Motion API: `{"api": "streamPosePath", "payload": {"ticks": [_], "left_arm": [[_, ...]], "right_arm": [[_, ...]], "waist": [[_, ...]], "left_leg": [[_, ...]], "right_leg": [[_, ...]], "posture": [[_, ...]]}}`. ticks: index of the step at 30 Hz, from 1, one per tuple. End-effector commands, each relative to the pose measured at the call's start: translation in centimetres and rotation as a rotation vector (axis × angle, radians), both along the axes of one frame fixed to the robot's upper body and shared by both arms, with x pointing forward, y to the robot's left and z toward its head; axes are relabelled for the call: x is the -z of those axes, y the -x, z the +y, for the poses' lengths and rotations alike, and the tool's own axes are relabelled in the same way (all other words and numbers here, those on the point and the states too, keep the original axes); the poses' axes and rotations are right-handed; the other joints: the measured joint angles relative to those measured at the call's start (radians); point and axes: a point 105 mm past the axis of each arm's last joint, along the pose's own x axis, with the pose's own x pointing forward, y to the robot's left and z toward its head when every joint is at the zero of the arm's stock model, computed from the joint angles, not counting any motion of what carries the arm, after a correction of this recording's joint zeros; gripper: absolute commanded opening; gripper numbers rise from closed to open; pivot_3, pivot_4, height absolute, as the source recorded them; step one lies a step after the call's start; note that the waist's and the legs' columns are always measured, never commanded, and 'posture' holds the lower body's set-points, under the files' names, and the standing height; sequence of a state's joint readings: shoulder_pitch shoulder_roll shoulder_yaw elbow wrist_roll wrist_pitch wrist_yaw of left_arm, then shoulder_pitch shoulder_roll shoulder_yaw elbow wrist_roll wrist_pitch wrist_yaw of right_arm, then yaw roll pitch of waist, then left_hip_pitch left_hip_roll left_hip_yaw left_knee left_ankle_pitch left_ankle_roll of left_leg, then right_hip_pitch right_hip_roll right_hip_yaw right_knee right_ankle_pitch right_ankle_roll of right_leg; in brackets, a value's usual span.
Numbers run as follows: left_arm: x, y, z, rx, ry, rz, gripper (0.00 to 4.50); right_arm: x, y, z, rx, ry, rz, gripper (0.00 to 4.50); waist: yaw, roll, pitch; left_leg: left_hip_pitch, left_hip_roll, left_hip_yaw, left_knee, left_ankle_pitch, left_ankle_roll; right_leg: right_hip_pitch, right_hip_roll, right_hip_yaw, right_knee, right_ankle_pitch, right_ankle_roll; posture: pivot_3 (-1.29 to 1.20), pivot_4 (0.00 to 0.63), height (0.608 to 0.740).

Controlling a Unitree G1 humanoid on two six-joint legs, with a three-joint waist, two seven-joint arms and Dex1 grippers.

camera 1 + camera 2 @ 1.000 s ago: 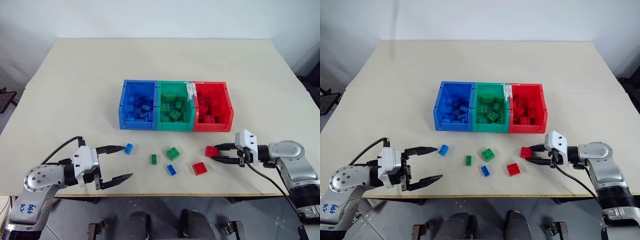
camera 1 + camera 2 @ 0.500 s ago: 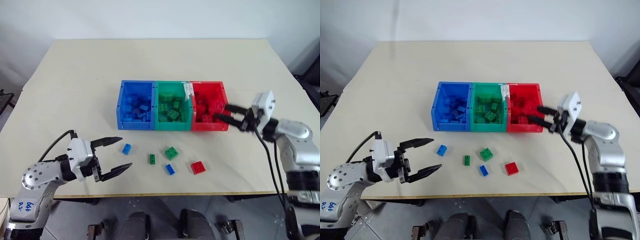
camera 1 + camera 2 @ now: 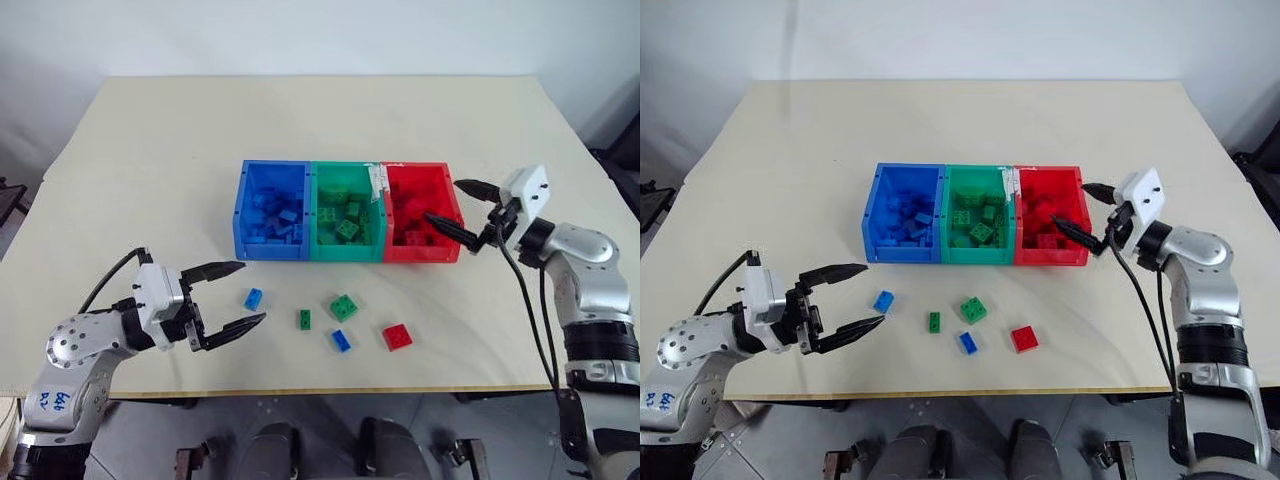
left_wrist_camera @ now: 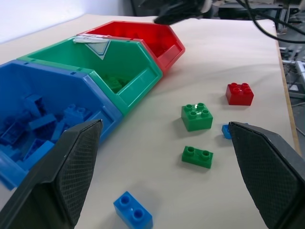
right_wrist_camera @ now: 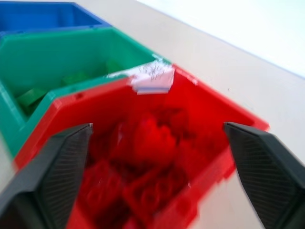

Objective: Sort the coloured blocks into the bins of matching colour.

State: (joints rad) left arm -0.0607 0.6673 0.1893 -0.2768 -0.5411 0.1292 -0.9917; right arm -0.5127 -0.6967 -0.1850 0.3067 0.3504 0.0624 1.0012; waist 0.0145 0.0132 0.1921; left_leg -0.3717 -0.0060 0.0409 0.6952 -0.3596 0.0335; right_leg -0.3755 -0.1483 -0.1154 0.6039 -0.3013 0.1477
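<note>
Three joined bins stand mid-table: blue [image 3: 270,247], green [image 3: 347,250] and red [image 3: 420,251], each holding blocks of its own colour. Loose on the table in front lie a blue block [image 3: 253,298], a narrow green block [image 3: 305,319], a square green block [image 3: 344,307], another blue block [image 3: 342,340] and a red block [image 3: 398,337]. My left gripper [image 3: 252,291] is open, its fingers either side of the first blue block [image 4: 133,212], apart from it. My right gripper [image 3: 443,200] hangs open over the red bin's right rim, holding nothing; a blurred red block [image 5: 152,138] shows below inside the bin.
The cream table [image 3: 150,180] has free room around the bins and behind them. Its front edge runs just below the loose blocks. A white label [image 3: 380,182] sticks up on the wall between the green and red bins.
My right gripper lifted a red block off the table, carried it up to the red bin and opened; its fingers are now empty. The left gripper rose slightly, staying open.
</note>
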Motion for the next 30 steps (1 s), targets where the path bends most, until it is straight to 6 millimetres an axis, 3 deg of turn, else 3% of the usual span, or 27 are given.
{"api": "streamPosePath", "payload": {"ticks": [1, 6, 10, 16, 19, 22, 28, 30], "left_arm": [[0.0, -0.1, -1.1, 0.07, -0.01, -0.014, 4.5], [1.1, 0.0, -2.9, 0.228, -0.091, 0.018, 4.5], [1.7, 0.1, -3.9, 0.294, -0.124, 0.028, 4.5], [2.0, 0.2, -3.4, 0.257, -0.098, 0.048, 4.5], [2.7, 0.8, -1.7, 0.181, -0.107, 0.058, 4.5], [3.3, 1.9, -0.6, 0.138, -0.125, 0.071, 4.5], [3.2, 3.9, 0.6, 0.069, -0.133, 0.085, 4.5], [3.1, 4.3, 0.7, 0.061, -0.133, 0.089, 4.5]], "right_arm": [[-1.6, 2.3, -1.5, 0.004, 0.011, -0.071, 4.47], [1.3, 7.6, -5.2, -0.023, 0.136, 0.032, 4.47], [2.5, 8.6, -6.9, -0.014, 0.232, 0.098, 4.47], [4.3, 9.5, -3.0, -0.286, 0.323, 0.194, 4.47], [5.3, 9.7, 1.5, -0.513, 0.334, 0.287, 4.47], [6.0, 9.7, 4.3, -0.655, 0.363, 0.323, 4.47], [7.8, 8.8, 7.2, -0.8, 0.452, 0.39, 4.47], [8.2, 8.0, 7.6, -0.794, 0.47, 0.384, 3.85]], "waist": [[0.001, 0.0, 0.0], [0.012, 0.0, 0.0], [0.003, 0.0, 0.0], [-0.018, 0.0, 0.0], [-0.023, 0.0, 0.0], [-0.018, 0.0, 0.0], [0.004, 0.0, 0.0], [0.006, 0.0, 0.0]], "left_leg": [[0.0, 0.0, 0.001, 0.0, 0.0, 0.0], [0.0, 0.0, 0.002, 0.0, 0.0, 0.0], [0.002, 0.001, 0.006, 0.0, 0.0, 0.001], [0.005, 0.004, 0.008, 0.0, 0.0, 0.0], [0.005, 0.003, 0.009, 0.0, 0.0, 0.0], [0.004, 0.004, 0.007, 0.001, 0.0, 0.0], [0.001, 0.001, 0.0, 0.003, -0.001, 0.0], [0.001, 0.001, -0.001, 0.003, -0.001, 0.0]], "right_leg": [[0.0, 0.0, 0.0, 0.0, 0.0, 0.0], [0.0, 0.001, 0.0, -0.001, 0.0, 0.0], [0.001, 0.001, 0.002, -0.002, 0.001, 0.001], [0.001, 0.002, 0.003, 0.0, 0.001, 0.001], [0.0, 0.001, 0.004, 0.0, 0.001, 0.001], [0.0, 0.001, 0.004, 0.0, 0.001, 0.001], [0.0, -0.002, 0.002, -0.003, 0.001, 0.0], [0.001, -0.003, 0.002, -0.004, 0.001, 0.0]], "posture": [[0.0, 0.15, 0.74], [0.0, 0.15, 0.74], [0.0, 0.15, 0.74], [0.0, 0.15, 0.74], [0.0, 0.15, 0.74], [0.0, 0.15, 0.74], [0.0, 0.15, 0.74], [0.0, 0.15, 0.74]]}}
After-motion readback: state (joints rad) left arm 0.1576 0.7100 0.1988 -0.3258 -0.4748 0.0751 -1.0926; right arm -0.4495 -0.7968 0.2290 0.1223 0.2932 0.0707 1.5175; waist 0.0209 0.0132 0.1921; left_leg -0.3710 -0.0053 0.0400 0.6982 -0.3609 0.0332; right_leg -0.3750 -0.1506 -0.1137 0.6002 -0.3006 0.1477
